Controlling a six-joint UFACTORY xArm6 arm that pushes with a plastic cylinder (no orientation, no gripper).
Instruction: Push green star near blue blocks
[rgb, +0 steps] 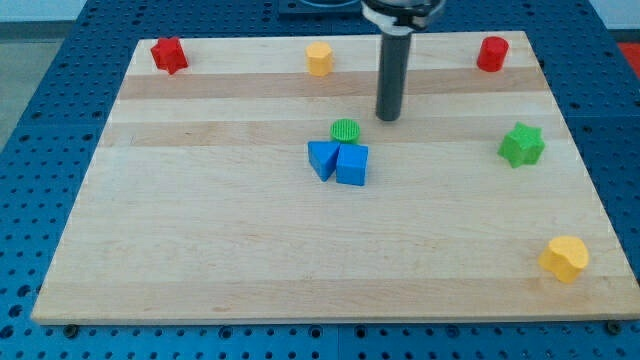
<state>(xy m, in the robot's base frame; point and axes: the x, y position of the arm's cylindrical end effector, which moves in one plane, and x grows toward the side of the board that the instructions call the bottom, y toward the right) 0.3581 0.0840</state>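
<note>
The small green plastic star block (521, 145) sits on the wooden tabletop (200, 250), well to the view's right of the two blue plastic blocks (338, 162). It looks light, rigid and easy to slide; push its far-right points. My tip (387, 117), a bare rod holding nothing, stands just up-right of those blocks.

Straight dark grey cylindrical rod, matte, smooth, uniform thickness. My tip (388, 118) flat-ended, slightly darker rim. Upper end entered wider black round collar with pale silver-white ring, cropped by frame's far edge. No cables, screws or markings discernible.
</note>
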